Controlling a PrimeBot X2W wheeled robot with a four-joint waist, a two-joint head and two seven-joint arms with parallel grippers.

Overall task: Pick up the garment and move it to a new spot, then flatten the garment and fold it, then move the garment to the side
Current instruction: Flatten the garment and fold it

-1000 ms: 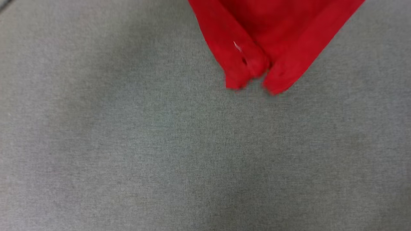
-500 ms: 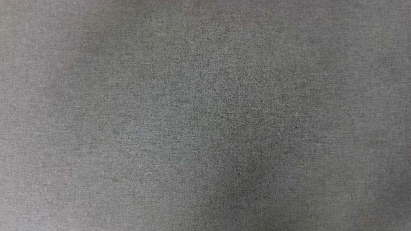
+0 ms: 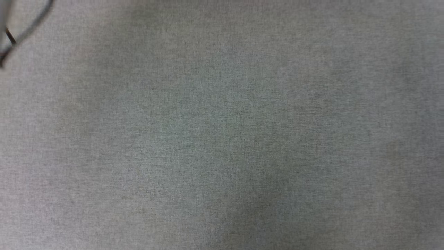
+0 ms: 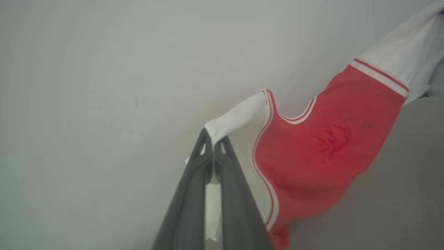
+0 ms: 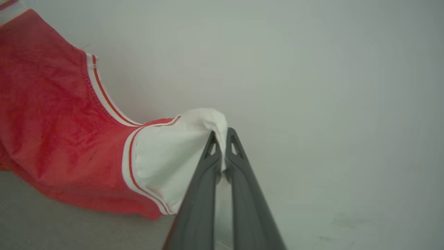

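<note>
The garment [image 4: 319, 149] is a red jersey with white sleeves and red-white striped trim, hanging in the air before a pale wall. In the left wrist view my left gripper [image 4: 214, 139] is shut on the bunched end of one white sleeve [image 4: 239, 114], and the red body sags to the right of it. The right wrist view shows my right gripper [image 5: 222, 136] shut on the other white sleeve [image 5: 166, 163], with the garment [image 5: 52, 132] stretching away to the left. Its lower part hangs toward the grey surface [image 5: 52, 225].
The head view looks down on the grey cloth-covered table [image 3: 222, 139]. A thin dark curved line [image 3: 31, 24] crosses its top left corner. A pale plain wall [image 4: 104, 86] stands behind the hanging garment.
One second ago the garment's red lower end hung into the top of the head view; it has since left that view. The picture has shifted, and a dark line now shows at top left.
</note>
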